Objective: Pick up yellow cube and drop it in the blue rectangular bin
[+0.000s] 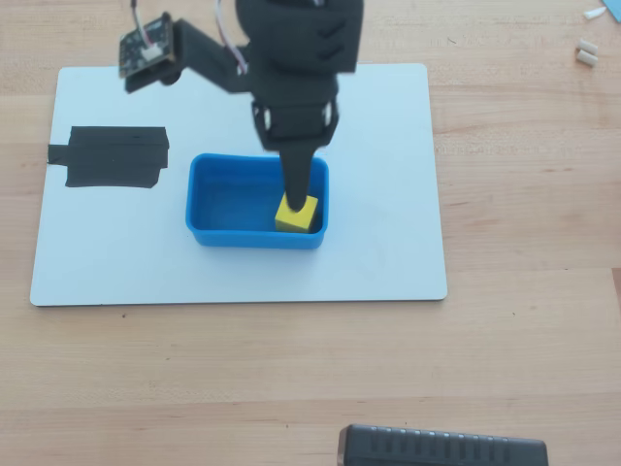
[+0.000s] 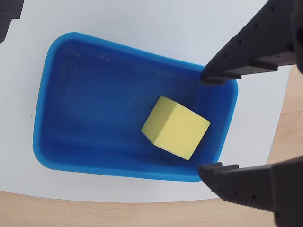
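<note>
The yellow cube [image 2: 175,127] is seen lying on the floor of the blue rectangular bin [image 2: 47,99], toward the right end of the bin in the wrist view and toward its lower right corner in the overhead view [image 1: 296,215]. The jaws of the gripper [image 2: 208,124] are spread wide, one fingertip above the cube and one below it in the wrist view, and neither is touching it; nothing is held.

The cube is judged to be light and rigid, with matte faces that should offer fair friction and little risk of damage. Should it be taken up again, two opposite flat faces would be the place to close on, not the edges. It sits turned at an angle to the bin walls, so the jaws would have to be rotated to match. The bin rests on a white board [image 1: 388,262] laid on the wooden bench [image 1: 524,369].
</note>
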You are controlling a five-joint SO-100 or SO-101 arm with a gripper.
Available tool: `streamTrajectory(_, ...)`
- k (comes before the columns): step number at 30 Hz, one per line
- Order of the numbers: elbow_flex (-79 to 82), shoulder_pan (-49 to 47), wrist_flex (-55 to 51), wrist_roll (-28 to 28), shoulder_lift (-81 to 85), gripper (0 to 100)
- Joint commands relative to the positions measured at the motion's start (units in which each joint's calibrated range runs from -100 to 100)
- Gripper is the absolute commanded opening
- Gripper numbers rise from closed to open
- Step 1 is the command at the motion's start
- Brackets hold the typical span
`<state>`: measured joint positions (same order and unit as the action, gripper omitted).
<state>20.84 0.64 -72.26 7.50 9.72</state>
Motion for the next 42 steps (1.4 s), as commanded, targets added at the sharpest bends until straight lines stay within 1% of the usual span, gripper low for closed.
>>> streamTrajectory(1, 1.9, -1.3, -3.6, -0.2, 12.6, 26)
streamTrajectory(6, 12.0, -1.1, -5.3, -0.7, 27.2, 4)
streamTrajectory(7, 15.7, -0.9, -4.7, -0.7, 31.1, 1)
streamTrajectory(8, 19.9, -0.9, -3.7, -0.7, 35.5, 0)
streamTrajectory(12, 36.4, -2.1, -0.2, -0.7, 53.9, 0)
streamTrajectory(17, 44.8, -0.5, 3.8, -0.3, 59.4, 0)
streamTrajectory(22, 59.6, -1.0, 11.2, -0.3, 66.2, 0)
streamTrajectory(27, 71.0, -2.3, 9.9, -0.3, 81.5, 0)
streamTrajectory(30, 73.2, -1.2, 7.9, -0.3, 86.6, 0)
streamTrajectory(42, 73.2, -0.6, 7.7, -0.5, 86.6, 0)
